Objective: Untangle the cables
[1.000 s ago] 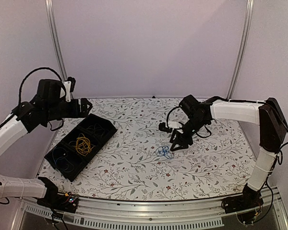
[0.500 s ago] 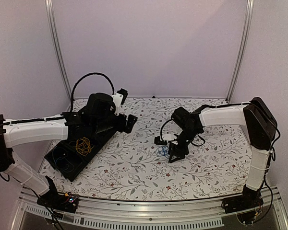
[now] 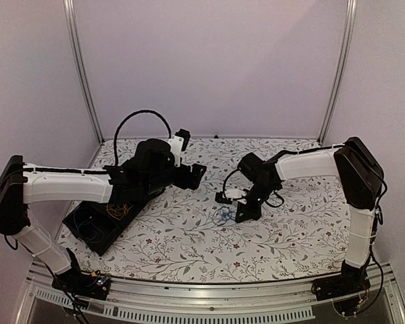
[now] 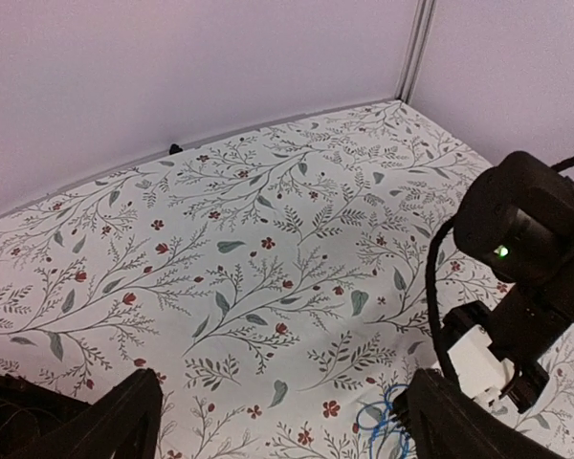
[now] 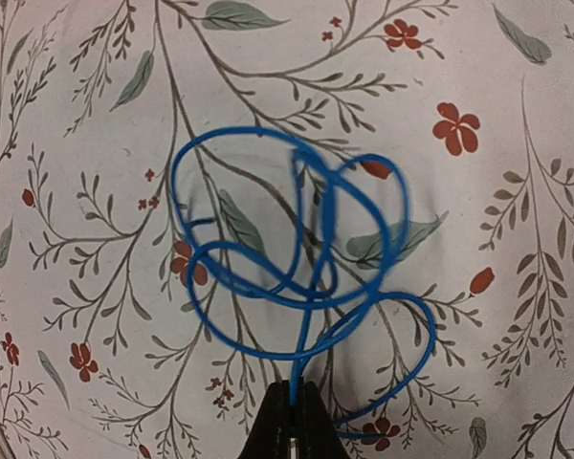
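Note:
A thin blue cable (image 5: 307, 304) lies in loose tangled loops on the flowered table, near the middle (image 3: 221, 216). My right gripper (image 5: 292, 390) is shut on one strand of it, and in the top view the gripper (image 3: 241, 214) stands at the loops' right edge. My left gripper (image 4: 287, 430) is open and hovers over bare cloth, with the blue cable (image 4: 387, 432) just inside its right finger. From above, the left gripper (image 3: 197, 174) sits up and left of the cable. A yellow-orange cable (image 3: 116, 210) and another blue one (image 3: 84, 219) lie in the black tray.
The black tray (image 3: 101, 246) stands at the table's left, half covered by my left arm. A corner of the tray (image 4: 19, 421) shows in the left wrist view. The right arm's wrist (image 4: 526, 229) looms at that view's right. Walls close the back and sides.
My left arm has swung right from over the tray toward the table's middle. My right gripper has come down to the blue cable and shut on a strand.

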`<state>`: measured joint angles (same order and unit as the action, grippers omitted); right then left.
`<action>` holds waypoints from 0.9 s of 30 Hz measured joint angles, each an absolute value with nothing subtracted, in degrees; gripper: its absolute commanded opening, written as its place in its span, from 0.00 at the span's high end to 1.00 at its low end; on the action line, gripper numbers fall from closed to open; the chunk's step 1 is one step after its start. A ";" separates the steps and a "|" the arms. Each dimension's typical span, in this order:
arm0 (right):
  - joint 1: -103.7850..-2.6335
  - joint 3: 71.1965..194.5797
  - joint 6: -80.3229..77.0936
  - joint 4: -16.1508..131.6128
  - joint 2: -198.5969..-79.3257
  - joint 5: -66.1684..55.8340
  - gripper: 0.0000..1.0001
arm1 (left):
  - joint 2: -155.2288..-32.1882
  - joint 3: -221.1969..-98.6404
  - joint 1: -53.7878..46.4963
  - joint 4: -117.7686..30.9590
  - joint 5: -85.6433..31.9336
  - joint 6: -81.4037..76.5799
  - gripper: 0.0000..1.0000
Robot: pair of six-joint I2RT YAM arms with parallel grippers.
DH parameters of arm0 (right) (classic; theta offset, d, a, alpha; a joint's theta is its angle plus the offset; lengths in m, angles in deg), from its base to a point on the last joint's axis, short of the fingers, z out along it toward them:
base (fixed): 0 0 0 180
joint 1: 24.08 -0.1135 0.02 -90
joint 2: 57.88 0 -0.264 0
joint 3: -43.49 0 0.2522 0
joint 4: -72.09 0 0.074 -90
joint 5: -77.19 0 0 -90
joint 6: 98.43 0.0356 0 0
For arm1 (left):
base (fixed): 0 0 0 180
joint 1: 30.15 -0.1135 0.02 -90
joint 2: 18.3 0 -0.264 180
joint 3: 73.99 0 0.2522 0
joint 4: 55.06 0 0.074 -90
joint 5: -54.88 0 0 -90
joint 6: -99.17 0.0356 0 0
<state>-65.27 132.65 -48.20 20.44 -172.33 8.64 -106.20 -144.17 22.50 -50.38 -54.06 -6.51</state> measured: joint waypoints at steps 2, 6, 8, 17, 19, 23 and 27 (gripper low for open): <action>-65.27 132.65 -48.00 20.35 -171.94 8.80 1.00 | -108.95 -143.98 22.69 -52.44 -51.94 -6.30 0.12; -65.27 132.76 -47.67 19.17 -169.03 10.28 1.00 | -114.37 -143.34 23.52 -56.42 -47.37 -6.30 0.13; -65.16 132.96 -47.04 17.53 -167.55 10.41 1.00 | -116.19 -143.04 23.87 -58.58 -45.82 -6.54 0.14; -63.85 133.94 -44.90 11.10 -165.93 13.13 1.00 | -119.62 -142.32 23.39 -66.62 -40.79 -7.80 0.26; -63.65 134.49 -44.42 10.01 -165.93 13.63 1.00 | -120.01 -142.12 23.35 -68.06 -39.72 -8.42 0.34; -63.55 135.58 -44.00 10.10 -164.90 15.90 1.00 | -118.83 -136.55 23.39 -76.20 -37.71 -9.77 0.31; -63.37 136.50 -43.83 13.29 -162.70 17.58 1.00 | -113.89 -127.98 24.62 -82.86 -35.89 -10.47 0.30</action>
